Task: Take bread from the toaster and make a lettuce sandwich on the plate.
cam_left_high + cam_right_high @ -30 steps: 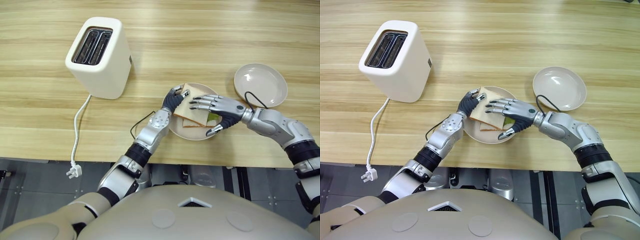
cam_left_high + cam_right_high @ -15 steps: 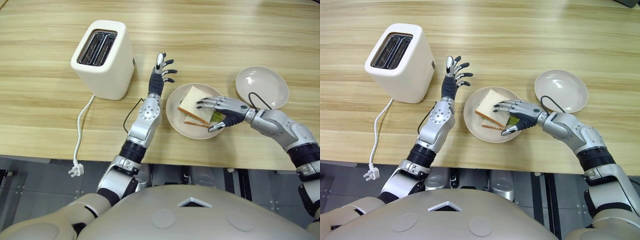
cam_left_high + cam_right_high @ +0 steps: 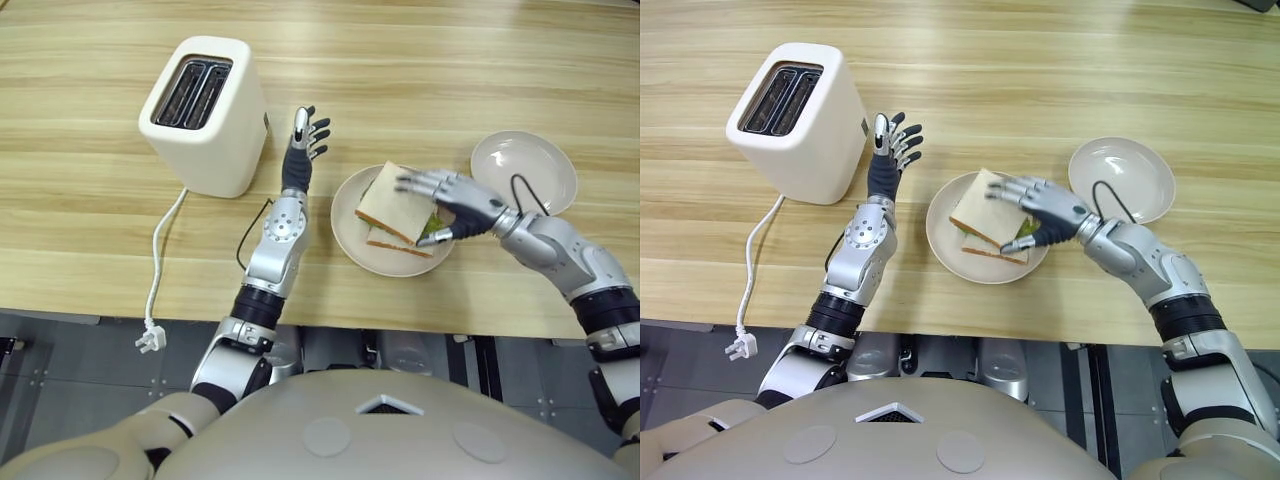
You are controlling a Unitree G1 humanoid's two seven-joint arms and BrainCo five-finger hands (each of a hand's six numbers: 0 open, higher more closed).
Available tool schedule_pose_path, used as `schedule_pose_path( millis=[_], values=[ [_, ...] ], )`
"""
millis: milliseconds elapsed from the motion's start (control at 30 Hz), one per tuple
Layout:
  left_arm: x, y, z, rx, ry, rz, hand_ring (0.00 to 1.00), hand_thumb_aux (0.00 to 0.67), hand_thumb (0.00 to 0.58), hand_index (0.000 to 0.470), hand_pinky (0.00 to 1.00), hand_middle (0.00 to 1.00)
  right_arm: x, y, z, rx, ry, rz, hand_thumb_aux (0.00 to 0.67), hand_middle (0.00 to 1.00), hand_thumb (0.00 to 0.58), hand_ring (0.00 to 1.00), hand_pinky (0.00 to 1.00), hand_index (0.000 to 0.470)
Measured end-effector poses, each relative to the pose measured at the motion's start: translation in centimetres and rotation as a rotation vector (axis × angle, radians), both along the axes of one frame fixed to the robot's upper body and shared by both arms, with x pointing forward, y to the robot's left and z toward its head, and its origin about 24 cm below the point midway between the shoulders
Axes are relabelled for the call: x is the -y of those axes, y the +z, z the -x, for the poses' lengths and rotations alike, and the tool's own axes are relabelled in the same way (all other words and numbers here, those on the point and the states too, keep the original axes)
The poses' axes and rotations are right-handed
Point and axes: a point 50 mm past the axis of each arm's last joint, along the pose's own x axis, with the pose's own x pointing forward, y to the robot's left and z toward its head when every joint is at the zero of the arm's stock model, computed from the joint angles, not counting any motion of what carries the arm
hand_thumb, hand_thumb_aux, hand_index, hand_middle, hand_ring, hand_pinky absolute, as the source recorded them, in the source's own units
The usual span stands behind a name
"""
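Observation:
A cream toaster (image 3: 200,113) stands at the back left, both slots dark. On the round plate (image 3: 352,238) lies a sandwich (image 3: 392,212): two bread slices with green lettuce (image 3: 432,224) showing at its right edge. My right hand (image 3: 452,198) hovers at the sandwich's right side, fingers spread over the top slice and holding nothing. My left hand (image 3: 304,140) is raised between toaster and plate, fingers extended, empty.
A second, empty round dish (image 3: 525,170) sits to the right of the plate. The toaster's white cord (image 3: 157,277) runs off the front table edge to a hanging plug. Bare wooden table stretches behind.
My left hand let go of the top slice and drew back left toward the toaster. My right hand lifted slightly off the sandwich. The view has shifted a little.

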Motion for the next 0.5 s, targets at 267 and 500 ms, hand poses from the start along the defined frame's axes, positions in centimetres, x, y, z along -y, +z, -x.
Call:
schedule_pose_path(
  millis=[267,500],
  values=[
    [-1.8,-1.7,1.3,-0.032,0.005,-0.024,1.00,0.670,0.580,0.460,1.00,1.00,0.9,5.5,-0.4,0.051,-0.026,-0.777,0.670,1.00,0.580,1.00,1.00,0.460],
    [-3.5,-1.6,3.3,-0.005,-0.174,-0.085,1.00,0.670,0.580,0.460,1.00,1.00,4.4,3.2,-0.5,-0.562,0.023,-0.986,0.670,1.00,0.580,1.00,1.00,0.460]
  ],
)
